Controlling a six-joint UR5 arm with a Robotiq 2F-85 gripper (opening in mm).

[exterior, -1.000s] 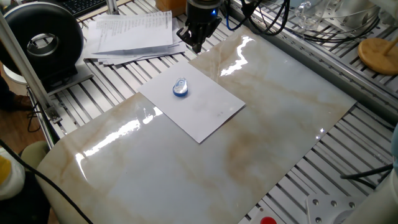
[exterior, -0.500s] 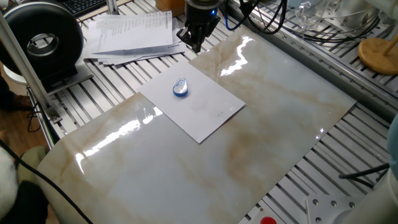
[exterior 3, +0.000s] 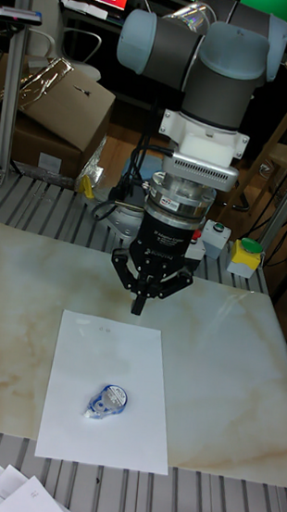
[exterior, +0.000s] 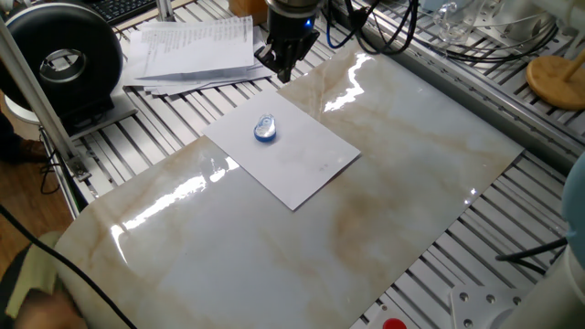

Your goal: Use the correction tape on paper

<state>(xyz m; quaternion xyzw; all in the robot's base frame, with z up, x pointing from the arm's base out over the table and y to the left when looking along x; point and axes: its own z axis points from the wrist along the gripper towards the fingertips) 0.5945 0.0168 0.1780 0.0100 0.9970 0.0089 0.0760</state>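
Overhead, the gripper (exterior 3: 139,309) is held above the marble-patterned board (exterior: 384,183), its two fingers drawn together to a point with nothing between them. Below it, the correction tape (exterior 3: 106,401) is seen lying flat on the paper (exterior 3: 107,355), untouched and well apart from the fingertips. In the fixed view, the correction tape (exterior: 265,129) is placed near the middle of the white paper (exterior: 292,160), while the gripper (exterior: 282,67) is positioned beyond that sheet's far edge, over the board's rim. A stack of printed papers (exterior: 192,50) is spread on the slatted table (exterior: 164,119) beside the board, and a black roll (exterior: 64,59) is set at the left.
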